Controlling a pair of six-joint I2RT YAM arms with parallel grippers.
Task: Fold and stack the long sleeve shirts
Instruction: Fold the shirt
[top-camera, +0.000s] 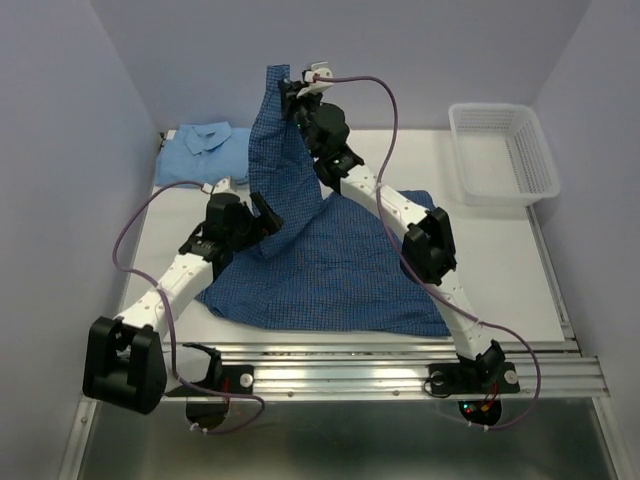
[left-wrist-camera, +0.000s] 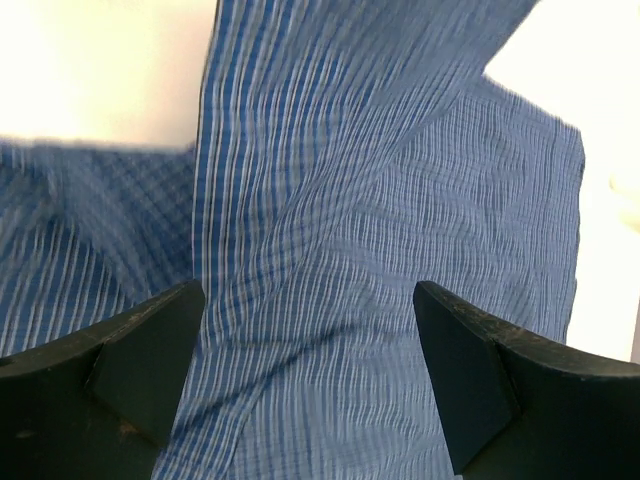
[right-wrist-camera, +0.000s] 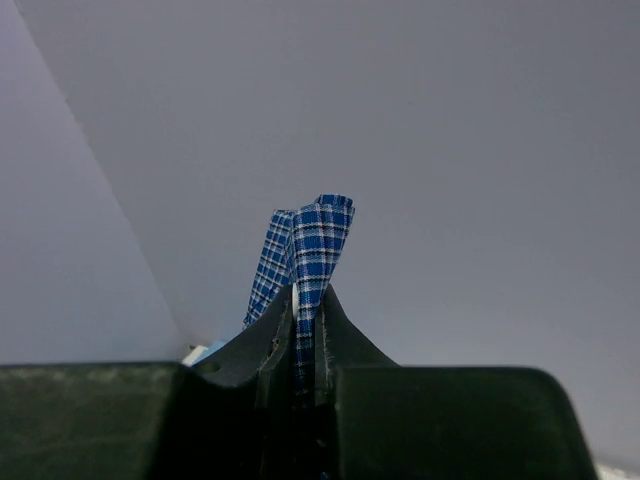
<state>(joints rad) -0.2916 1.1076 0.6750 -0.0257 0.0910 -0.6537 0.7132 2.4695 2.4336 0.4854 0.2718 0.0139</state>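
Two shirts lay on the white table (top-camera: 500, 270). The dark blue checked shirt (top-camera: 330, 280) was spread over the middle and near part of the tabletop, its near edge reaching close to the metal rail at the front. One part of it stood well above the rest, hanging as a long tapering panel from the right gripper (top-camera: 292, 95), which was high up near the back wall. In the right wrist view the right gripper (right-wrist-camera: 305, 300) had its fingers pressed almost together on a fold of the checked shirt (right-wrist-camera: 315, 235), and a short tuft of cloth stuck out beyond the fingertips against the plain wall.

The left gripper (top-camera: 262, 215) was low over the table, just beside the foot of the hanging panel, with its jaws spread wide and nothing between them. In the left wrist view the left gripper (left-wrist-camera: 308, 295) faced the checked shirt (left-wrist-camera: 380, 250) close up, the cloth filling most of the space between the two dark fingers; whether the fingers touched the cloth could not be told.

The plain light blue shirt (top-camera: 205, 150) lay folded, collar up, at the back left corner of the table, apart from the checked one. A white mesh basket (top-camera: 497, 196) stood at the back right corner, well apart from both shirts.
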